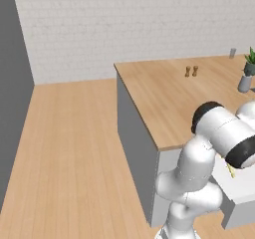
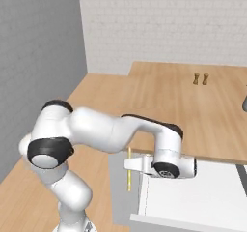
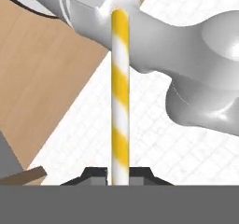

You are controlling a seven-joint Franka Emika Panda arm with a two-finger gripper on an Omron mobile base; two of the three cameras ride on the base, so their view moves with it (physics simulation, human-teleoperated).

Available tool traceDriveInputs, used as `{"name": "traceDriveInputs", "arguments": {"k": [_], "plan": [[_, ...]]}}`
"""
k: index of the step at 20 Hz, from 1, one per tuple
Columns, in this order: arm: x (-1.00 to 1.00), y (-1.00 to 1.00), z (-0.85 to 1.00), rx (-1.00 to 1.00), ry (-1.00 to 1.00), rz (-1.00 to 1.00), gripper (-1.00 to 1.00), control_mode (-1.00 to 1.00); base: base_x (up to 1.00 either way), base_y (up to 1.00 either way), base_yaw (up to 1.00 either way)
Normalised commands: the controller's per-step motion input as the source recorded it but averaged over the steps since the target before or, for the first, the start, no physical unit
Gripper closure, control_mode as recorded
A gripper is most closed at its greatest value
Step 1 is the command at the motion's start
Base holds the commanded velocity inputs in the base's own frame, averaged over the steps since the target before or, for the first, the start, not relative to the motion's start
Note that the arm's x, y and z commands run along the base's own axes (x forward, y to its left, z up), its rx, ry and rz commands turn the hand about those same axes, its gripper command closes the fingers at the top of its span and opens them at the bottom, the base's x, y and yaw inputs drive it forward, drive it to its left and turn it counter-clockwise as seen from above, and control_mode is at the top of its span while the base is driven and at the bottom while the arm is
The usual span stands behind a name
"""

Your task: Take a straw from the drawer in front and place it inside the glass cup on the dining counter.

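My gripper (image 3: 120, 174) is shut on the straw (image 3: 119, 92), which shows yellow and white stripes and stands up between the fingertips (image 3: 95, 173). From the right base, the straw (image 2: 129, 170) hangs upright at the left edge of the open drawer (image 2: 193, 197), held out sideways by the gripper (image 2: 131, 164). A short piece of the straw (image 1: 230, 171) peeks from behind my arm above the drawer (image 1: 245, 184). The glass cup (image 1: 232, 53) stands at the far edge of the dining counter (image 1: 164, 96), well away from the hand.
Two small brown shakers (image 1: 191, 71) stand on the counter's far part. A plant pot (image 1: 250, 63) and a grey pump bottle (image 1: 244, 83) sit near its right side. Open wooden floor (image 1: 69, 148) lies left of the island, bounded by a grey wall (image 1: 12, 83).
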Motion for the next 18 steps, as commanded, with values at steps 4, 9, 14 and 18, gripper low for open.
{"name": "traceDriveInputs", "arguments": {"k": [4, 9, 14, 18], "plan": [[-0.10, 1.00, 0.96, -0.39, -0.28, 0.00, 1.00, -1.00, 0.00, 0.00, 0.00], [0.00, 1.00, 0.91, -0.55, -0.15, 0.00, 1.00, -1.00, 0.00, 0.00, 0.00], [0.00, 1.00, 0.44, -0.72, -0.16, 0.00, 1.00, -1.00, 0.00, 0.00, 0.00], [0.00, 1.00, -0.05, -0.79, -0.33, 0.00, 1.00, -1.00, 0.00, 0.00, 0.00]]}}
